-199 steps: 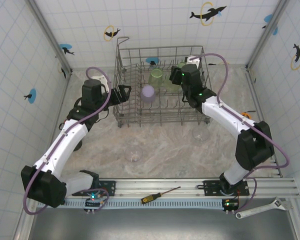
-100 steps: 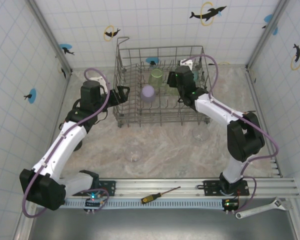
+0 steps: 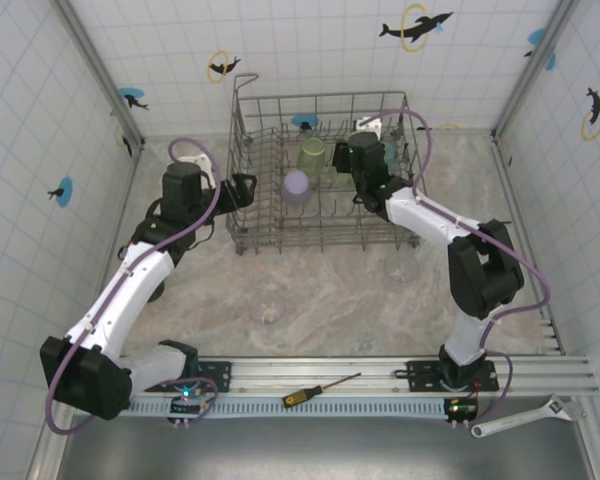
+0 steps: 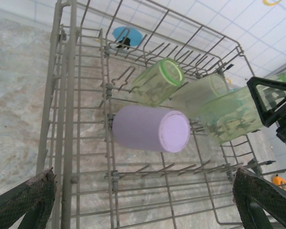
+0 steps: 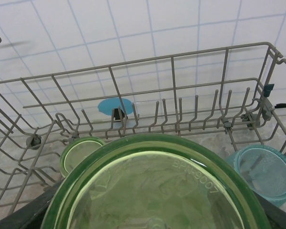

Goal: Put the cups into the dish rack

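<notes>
R gripper (image 3: 364, 152) is inside the dish rack (image 3: 310, 244), toward its back-right corner. Its fingers are pinched on the sides of a pale green tumbler (image 5: 155, 191). From the L wrist cam that tumbler (image 4: 226, 117) sits tilted, low over the tines. I can't tell whether it's resting on them yet. Already in the rack: a lavender cup (image 4: 150, 129) upside down near the middle, a green cup (image 4: 157, 81) upside down behind it toward the rack's back wall, and a paler one (image 4: 200, 93) beside that. A teal cup (image 5: 264, 174) stands at the rack's right end, just beside the held tumbler. L gripper (image 3: 248, 186) hangs just over the rack's left wall, fingers spread wide w/ nothing btwn them. By my read you're mid-placement on this tumbler. Next you'll prob need to seat it in the free slot btwn the teal cup and the green ones, then let go and lift straight up so the fingers don't snag a wire or knock the teal cup. Two clear cups (image 3: 268, 307) (image 3: 400, 268) are on the table in front of the rack, so loading isn't finished. L arm looks closer to the front-left one.
</notes>
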Tool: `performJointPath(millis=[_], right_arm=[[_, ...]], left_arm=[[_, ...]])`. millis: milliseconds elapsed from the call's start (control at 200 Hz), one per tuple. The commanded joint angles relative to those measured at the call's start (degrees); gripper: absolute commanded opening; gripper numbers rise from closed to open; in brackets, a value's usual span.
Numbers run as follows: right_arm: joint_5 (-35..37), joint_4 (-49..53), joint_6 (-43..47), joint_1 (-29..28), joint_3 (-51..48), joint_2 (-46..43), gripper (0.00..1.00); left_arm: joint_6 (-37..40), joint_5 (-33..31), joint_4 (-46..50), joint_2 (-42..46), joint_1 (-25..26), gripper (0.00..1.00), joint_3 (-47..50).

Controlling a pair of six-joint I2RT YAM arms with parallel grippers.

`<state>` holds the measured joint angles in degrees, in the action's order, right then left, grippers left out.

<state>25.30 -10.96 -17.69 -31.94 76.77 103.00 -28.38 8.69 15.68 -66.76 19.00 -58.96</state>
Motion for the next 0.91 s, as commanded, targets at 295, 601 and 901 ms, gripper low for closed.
performJointPath(millis=[295, 601, 901], right_arm=[[0.33, -6.01, 1.74, -0.66, 1.03, 4.73, 0.53], [-1.33, -7.33, 3.31, -0.96, 1.06, 8.04, 0.54], [-0.81, -6.00, 6.82, -2.07, 3.15, 11.98, 0.59]], left_arm=[[2.68, -2.61, 1.63, -2.70, -0.31, 0.98, 0.63], [3.51, -2.83, 1.45, -5.07, -0.28, 0.98, -0.06], [4.28, -3.08, 1.54, -5.65, -0.36, 0.98, 0.23]])
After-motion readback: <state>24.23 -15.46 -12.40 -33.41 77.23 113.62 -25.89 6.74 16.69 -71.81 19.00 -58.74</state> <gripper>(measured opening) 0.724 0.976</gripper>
